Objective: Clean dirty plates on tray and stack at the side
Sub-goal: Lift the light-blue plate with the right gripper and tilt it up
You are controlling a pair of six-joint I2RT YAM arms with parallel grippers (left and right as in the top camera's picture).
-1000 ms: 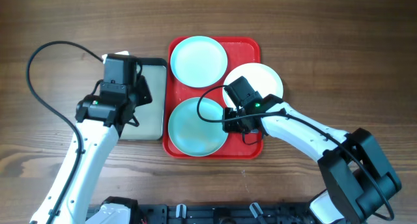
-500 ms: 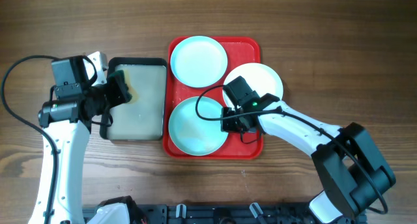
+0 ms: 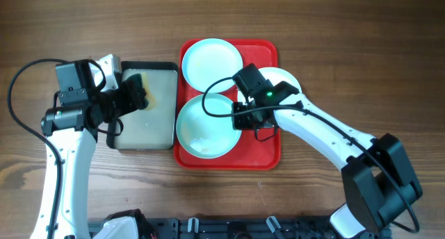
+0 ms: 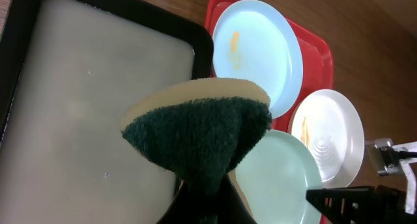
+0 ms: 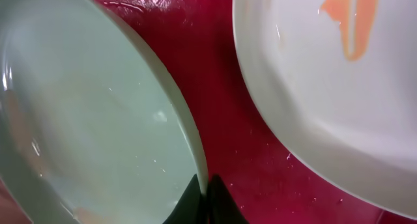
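1. Tray [image 3: 266, 154], red, lies on the wooden table [image 3: 348, 37], its long side running away from the robot. A black-rimmed basin [image 3: 156, 131] of cloudy liquid sits just beside its left edge.
2. We count three plates. The far mint plate [image 3: 211, 65] lies flat in the tray's far left corner and carries an orange smear [image 4: 235, 45]. The white plate [image 3: 287, 78] overhangs the tray's right rim and is smeared likewise.
3. The near mint plate [image 3: 203, 128] is held over the tray's near left part, and its left edge reaches over the tray's left rim.
4. The right gripper [image 5: 202, 196] is pinched narrow on that plate's right rim. In the right wrist view we see the rim run in between the two fingertips.
5. The left gripper [image 3: 131, 100] is clamped on a folded sponge [image 4: 202, 129], green scouring face outward with yellow foam behind. It hangs over the basin's far part. The sponge is clear of the liquid.
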